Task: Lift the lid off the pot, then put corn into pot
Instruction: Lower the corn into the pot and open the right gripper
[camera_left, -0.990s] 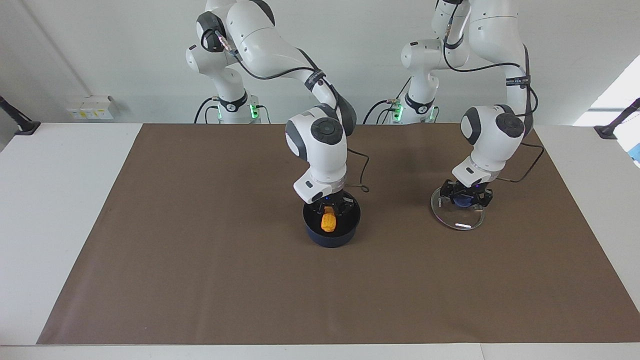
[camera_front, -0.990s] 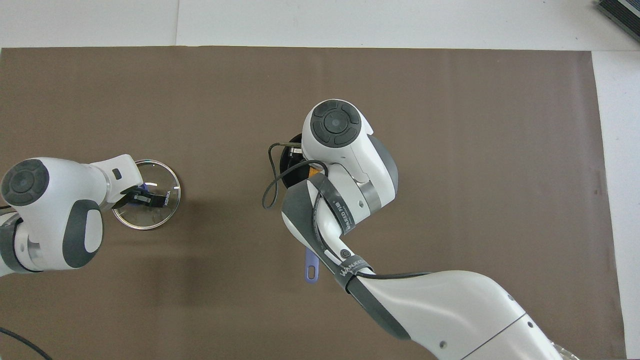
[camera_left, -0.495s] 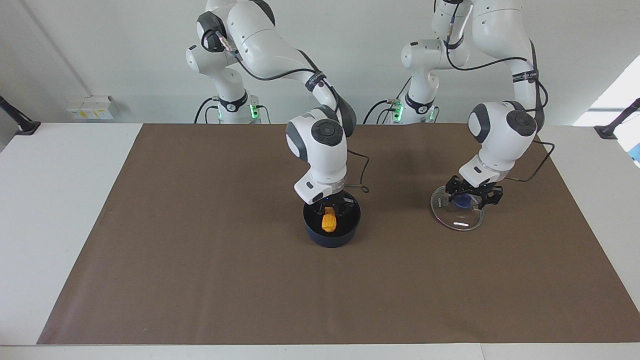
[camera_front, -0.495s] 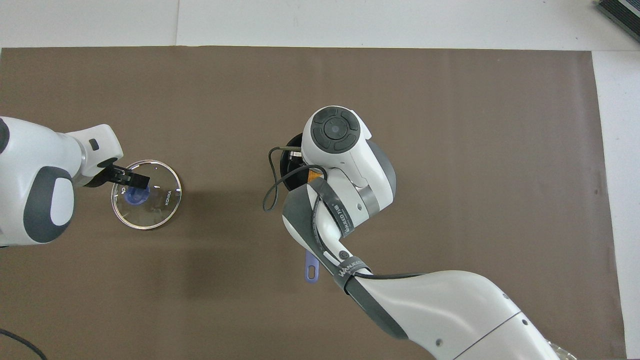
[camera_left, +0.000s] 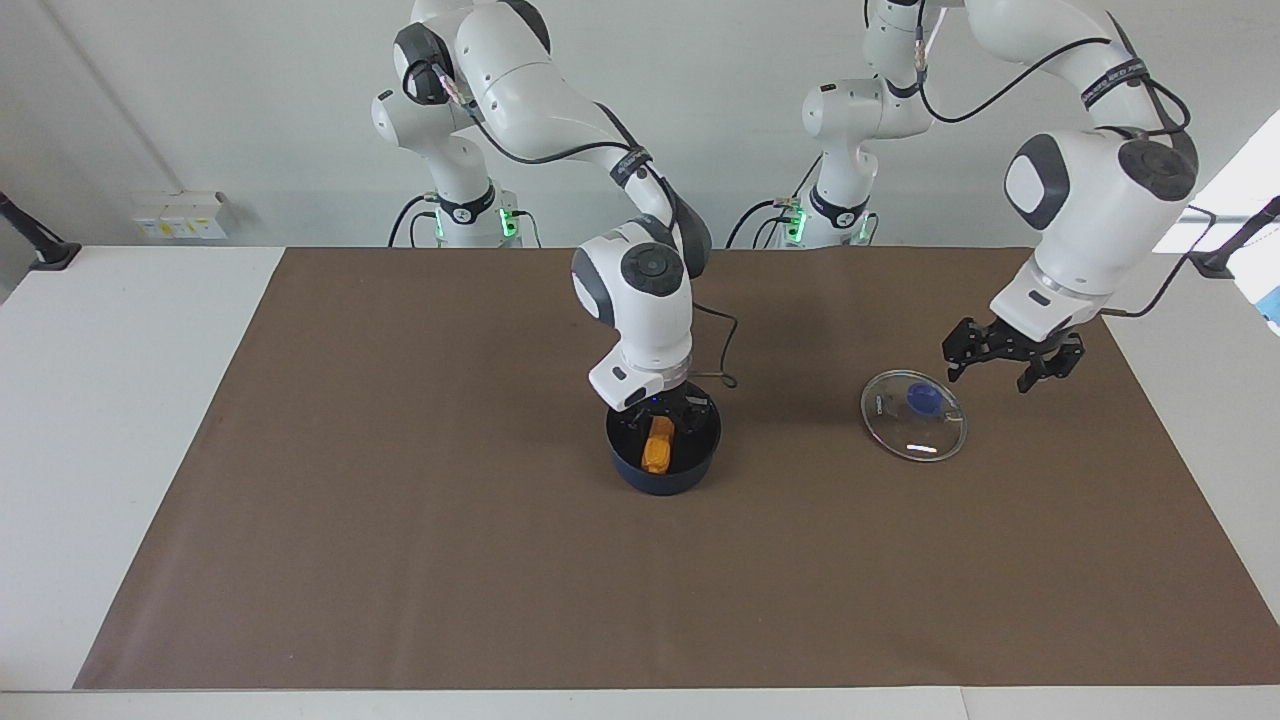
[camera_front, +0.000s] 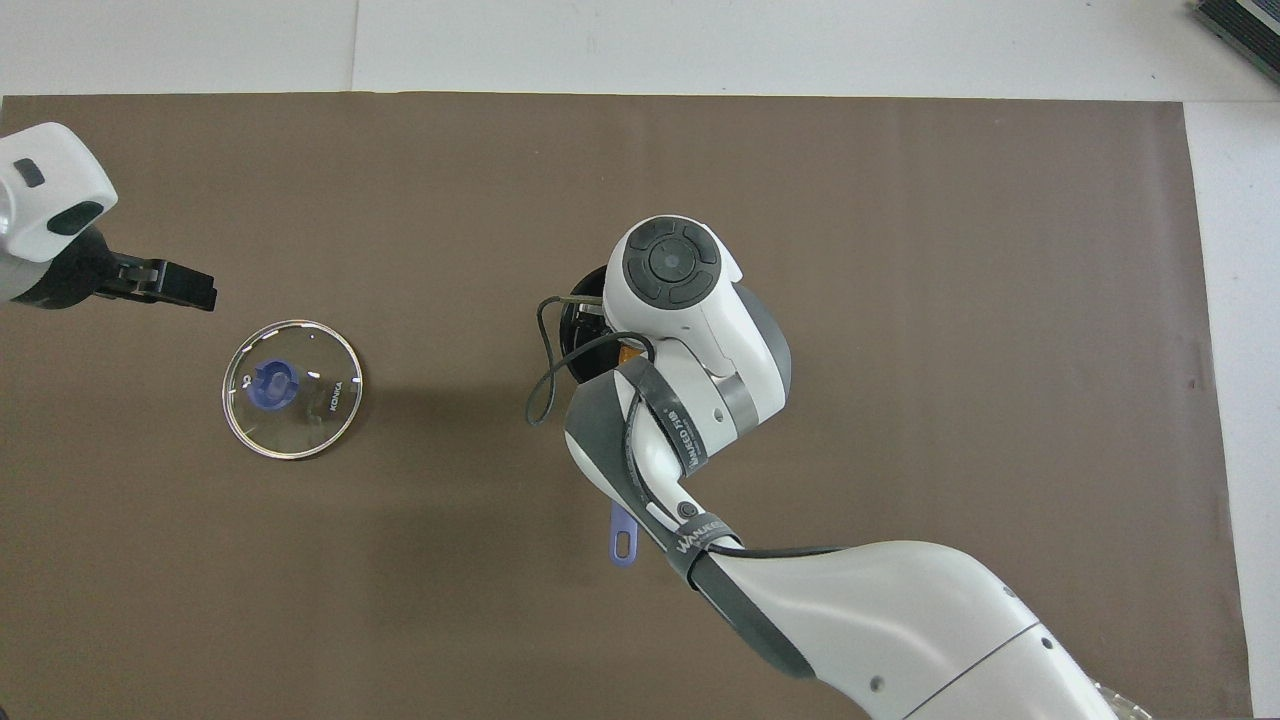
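Widest in frame: white surface (camera_left: 100, 400) under a brown mat (camera_left: 400, 550), bare in a thin strip along the bottom of the facing view and toward both short edges.

At frame centre, pot (camera_left: 690, 470) uncovered, well clear of every mat edge, with its handle (camera_front: 622, 540) pointing toward the bottom of the overhead view under the right arm.

Toward the left arm's end of the surface, lid (camera_left: 915, 425) flat on the mat with knob (camera_left: 922, 398) up, well apart from the pot.

Inside the pot, corn (camera_left: 657, 452), tilted against the dark interior.

Right tool (camera_left: 662, 412) low at the pot's mouth, just above the corn; cannot tell whether clenched on the cob or released.

Left tool (camera_left: 1010, 365) raised over the mat beside the lid, fingers spread, grasping nothing.

Judged progress: lid off and parked, corn in the pot. Left, at most: releasing the cob, if not yet done, and drawing the right tool straight up past the rim. Plenty of open room above and around; only the pot's wall close by.
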